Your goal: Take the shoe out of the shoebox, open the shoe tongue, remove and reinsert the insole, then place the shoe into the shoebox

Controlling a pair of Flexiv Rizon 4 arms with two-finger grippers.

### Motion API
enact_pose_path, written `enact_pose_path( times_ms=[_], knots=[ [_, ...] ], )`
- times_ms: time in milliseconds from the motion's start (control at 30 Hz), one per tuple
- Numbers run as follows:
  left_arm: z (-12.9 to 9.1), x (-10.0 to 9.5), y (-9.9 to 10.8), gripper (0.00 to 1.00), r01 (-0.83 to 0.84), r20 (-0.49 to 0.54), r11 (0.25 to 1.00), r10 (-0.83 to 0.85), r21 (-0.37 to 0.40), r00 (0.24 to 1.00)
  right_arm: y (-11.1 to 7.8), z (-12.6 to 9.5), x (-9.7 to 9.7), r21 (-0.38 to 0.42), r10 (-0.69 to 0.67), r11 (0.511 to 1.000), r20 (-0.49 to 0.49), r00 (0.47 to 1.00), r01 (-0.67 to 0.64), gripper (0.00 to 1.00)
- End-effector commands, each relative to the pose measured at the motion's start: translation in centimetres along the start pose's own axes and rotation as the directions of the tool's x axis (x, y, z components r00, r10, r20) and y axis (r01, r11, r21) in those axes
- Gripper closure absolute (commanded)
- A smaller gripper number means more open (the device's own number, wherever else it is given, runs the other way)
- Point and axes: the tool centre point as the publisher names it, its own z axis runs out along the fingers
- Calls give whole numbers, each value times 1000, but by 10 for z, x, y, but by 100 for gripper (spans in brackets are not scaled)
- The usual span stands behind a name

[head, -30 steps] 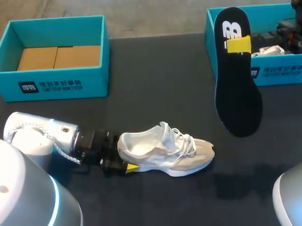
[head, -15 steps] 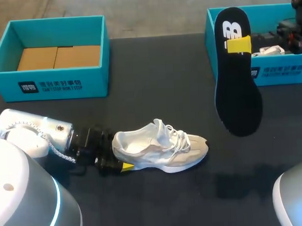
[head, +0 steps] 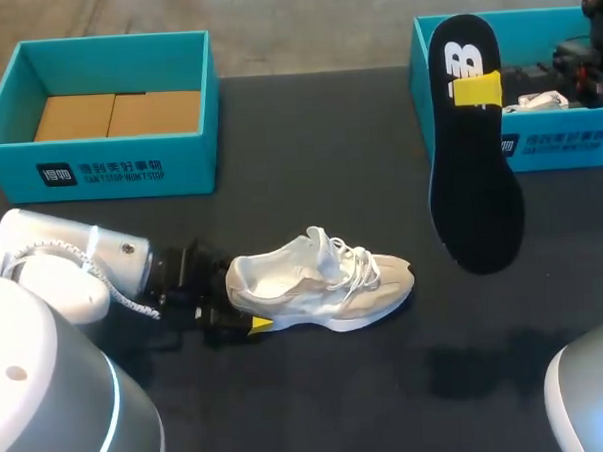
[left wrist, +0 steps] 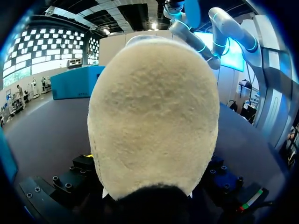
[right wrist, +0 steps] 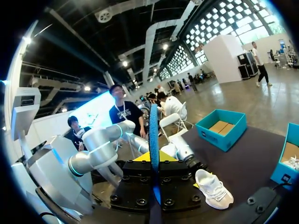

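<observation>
Head view showed your left gripper (head: 241, 305) closed on the heel of the white shoe (head: 324, 290); your right gripper (head: 477, 88) pinched the black insole (head: 475, 198) upright.

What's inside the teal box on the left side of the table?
The left box holds two flat brown cardboard pieces side by side on its floor. Its near wall hides the strip of floor right behind it.

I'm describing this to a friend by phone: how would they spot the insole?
On the dark table, find the teal shoebox at the far right. Held upright in front of it by the right gripper is the insole: flat, black, foot-shaped, unlike the white shoe lying nearby.
</observation>
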Motion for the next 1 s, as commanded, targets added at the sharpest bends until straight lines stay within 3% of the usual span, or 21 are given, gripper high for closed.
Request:
enact_pose_path(
  times_ms=[33,433,700,1000],
  knots=[
    [-3,-3,-4,0,-1,1,999,1,-37,1000,3,2,-2,5,2,1000,-3,1000,-2,100],
    [-11,-10,-4,0,-30,3,997,30,-66,1000,3,2,-2,5,2,1000,-3,1000,-2,100],
    [-13,-11,7,0,-16,-28,998,17,59,999,3,2,-2,5,2,1000,-3,1000,-2,100],
    [-24,-4,-11,0,-54,-15,994,56,98,998,3,2,-2,5,2,1000,-3,1000,-2,100]
  ],
)
